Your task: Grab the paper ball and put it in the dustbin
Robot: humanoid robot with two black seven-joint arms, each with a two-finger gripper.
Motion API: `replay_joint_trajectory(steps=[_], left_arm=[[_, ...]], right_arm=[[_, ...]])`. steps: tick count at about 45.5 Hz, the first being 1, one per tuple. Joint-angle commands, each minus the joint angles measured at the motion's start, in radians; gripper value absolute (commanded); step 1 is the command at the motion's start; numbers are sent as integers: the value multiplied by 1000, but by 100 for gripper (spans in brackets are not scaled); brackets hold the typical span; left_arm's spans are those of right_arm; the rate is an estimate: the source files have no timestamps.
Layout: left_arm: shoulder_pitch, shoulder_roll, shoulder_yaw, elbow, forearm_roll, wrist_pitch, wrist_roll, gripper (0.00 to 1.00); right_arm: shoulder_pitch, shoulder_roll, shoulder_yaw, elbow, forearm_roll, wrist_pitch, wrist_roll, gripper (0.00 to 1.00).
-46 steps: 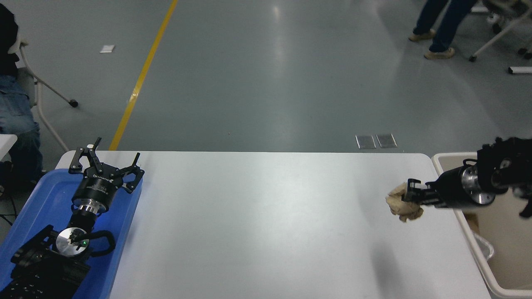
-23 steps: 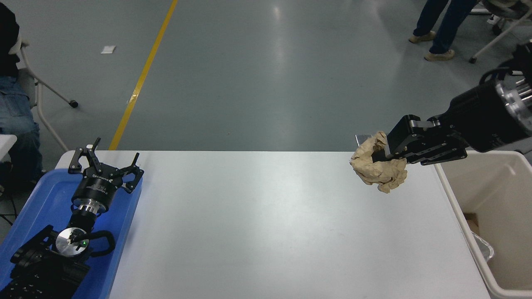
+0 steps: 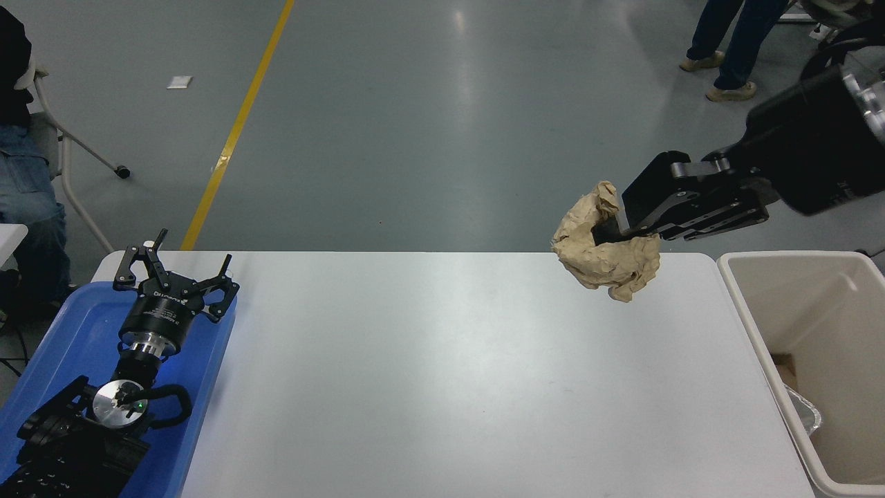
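The white rectangular surface (image 3: 442, 373) has a deep beige-cream plastic dustbin (image 3: 743, 304) beside its right end and a shallow blue tray (image 3: 69, 332) at its left, where the left gripper (image 3: 176, 273) rests, jaws spread. The right gripper (image 3: 626, 225) has its jaws pinching the crumpled tan paper ball (image 3: 605, 252), held in the air above the far right edge, left of the dustbin.

paper ball (image 3: 603, 254) perhaps above table (image 3: 442, 373), dustbin (image 3: 774, 360) right

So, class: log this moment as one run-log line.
right gripper: holds paper ball aloft | dustbin: right of it | left gripper: parked over blue tray
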Motion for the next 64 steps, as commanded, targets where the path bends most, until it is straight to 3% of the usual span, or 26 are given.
replay_joint_trajectory(steps=[1, 10, 25, 40, 50, 59, 63, 64], left_arm=[[0, 0, 0, 0, 1, 0, 0, 99], [0, 0, 0, 0, 1, 0, 0, 99], [0, 0, 0, 0, 1, 0, -1, 99], [0, 0, 0, 0, 1, 0, 0, 99], [0, 0, 0, 0, 1, 0, -1, 99], [0, 0, 0, 0, 1, 0, 0, 99], [0, 0, 0, 0, 1, 0, -1, 99], [0, 0, 0, 0, 1, 0, -1, 99]], right_arm=[[-159, -10, -37, -133, -78, 3, -5, 0], [-401, -19, -52, -352, -77, 3, -5, 0], [-823, -36, -23, -712, -39, -199, -4, 0], [-1435, -19, 90, -1252, 378, -330, -4, 0], [-1739, 67, 261, -1499, 460, -399, -10, 0], [-1906, 158, 391, -1588, 461, -564, -97, 0], [-1969, 212, 446, -1616, 469, -647, -168, 0], [-1992, 234, 477, -1622, 475, -685, -210, 0]])
